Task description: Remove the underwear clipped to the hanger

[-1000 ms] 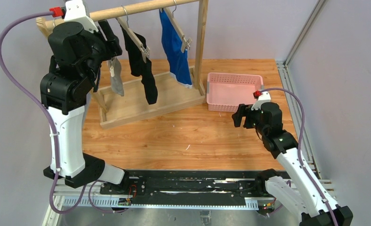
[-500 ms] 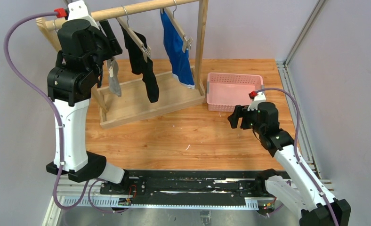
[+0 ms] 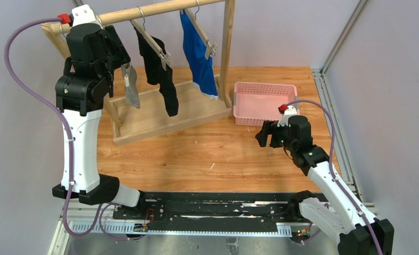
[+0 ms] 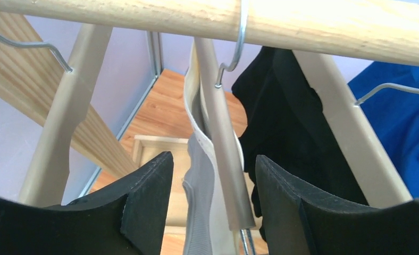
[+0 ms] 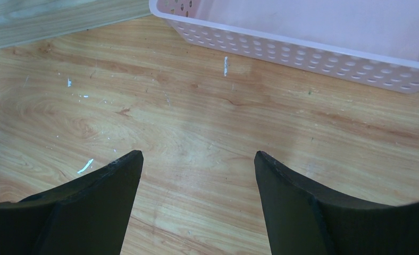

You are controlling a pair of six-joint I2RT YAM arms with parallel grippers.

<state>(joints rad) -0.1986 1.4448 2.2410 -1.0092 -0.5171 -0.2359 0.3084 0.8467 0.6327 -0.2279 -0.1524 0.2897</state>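
held the left gripper point(image 4: 212, 164) wide open at the grey briefs point(image 4: 199, 212), clipped beside black briefs point(image 3: 162, 79) and blue briefs point(image 3: 199, 53) under the wooden rail point(image 3: 159, 9). hovered the right gripper point(image 5: 198, 159), also wide, near the pink basket point(image 5: 303, 48).

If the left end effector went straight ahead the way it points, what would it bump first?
Probably the grey underwear and its hanger: both sit right between the open fingers of the left end effector. Depth is hard to judge, but nothing shows in front of them.
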